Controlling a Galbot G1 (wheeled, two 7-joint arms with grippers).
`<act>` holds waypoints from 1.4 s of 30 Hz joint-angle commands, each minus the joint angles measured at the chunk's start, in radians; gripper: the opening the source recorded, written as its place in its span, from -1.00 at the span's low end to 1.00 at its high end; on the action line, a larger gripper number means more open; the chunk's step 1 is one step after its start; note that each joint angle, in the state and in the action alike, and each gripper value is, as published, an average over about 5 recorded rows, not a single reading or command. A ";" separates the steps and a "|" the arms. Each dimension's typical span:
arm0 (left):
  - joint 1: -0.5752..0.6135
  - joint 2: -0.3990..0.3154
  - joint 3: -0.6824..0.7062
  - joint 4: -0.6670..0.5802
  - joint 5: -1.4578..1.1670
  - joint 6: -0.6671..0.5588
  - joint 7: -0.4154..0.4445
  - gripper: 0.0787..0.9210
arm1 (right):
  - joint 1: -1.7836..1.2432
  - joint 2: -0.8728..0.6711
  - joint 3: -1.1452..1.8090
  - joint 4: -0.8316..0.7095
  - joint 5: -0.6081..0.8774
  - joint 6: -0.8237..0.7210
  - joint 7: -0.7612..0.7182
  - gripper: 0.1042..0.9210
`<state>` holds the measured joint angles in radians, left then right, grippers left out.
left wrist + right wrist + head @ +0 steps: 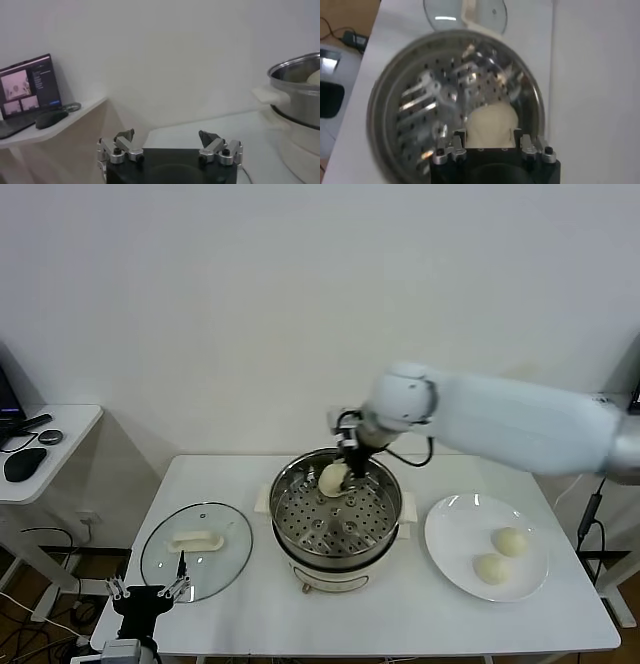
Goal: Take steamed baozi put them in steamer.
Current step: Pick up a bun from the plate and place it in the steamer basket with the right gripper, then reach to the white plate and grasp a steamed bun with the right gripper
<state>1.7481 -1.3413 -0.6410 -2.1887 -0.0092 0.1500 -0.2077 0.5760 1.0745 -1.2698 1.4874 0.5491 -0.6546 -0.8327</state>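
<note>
Reaching over the steamer (336, 519), the right gripper (345, 474) grasps one baozi (333, 478) at the far rim of the perforated tray; two more buns (501, 555) wait on the plate (445, 529); the left gripper (170, 146), jaws wide and empty, idles near the glass lid (195, 549); from the right wrist, the bun (491, 122) sits between the fingers (457, 142); releasing too high could roll it against the wall.
</note>
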 commanded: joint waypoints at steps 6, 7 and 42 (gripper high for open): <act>-0.011 0.004 -0.011 0.021 0.004 -0.002 -0.003 0.77 | -0.139 0.238 -0.015 -0.169 0.043 -0.073 0.084 0.12; -0.011 0.004 -0.011 0.022 0.004 -0.003 -0.003 0.77 | -0.142 0.241 -0.014 -0.174 0.041 -0.073 0.085 0.12; -0.001 0.021 0.000 0.018 0.003 -0.023 0.001 0.77 | 0.088 -0.544 0.049 0.189 -0.353 0.293 -0.465 0.76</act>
<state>1.7464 -1.3297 -0.6425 -2.1781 -0.0048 0.1336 -0.2064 0.6198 0.9105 -1.2479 1.5441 0.3909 -0.5523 -1.0741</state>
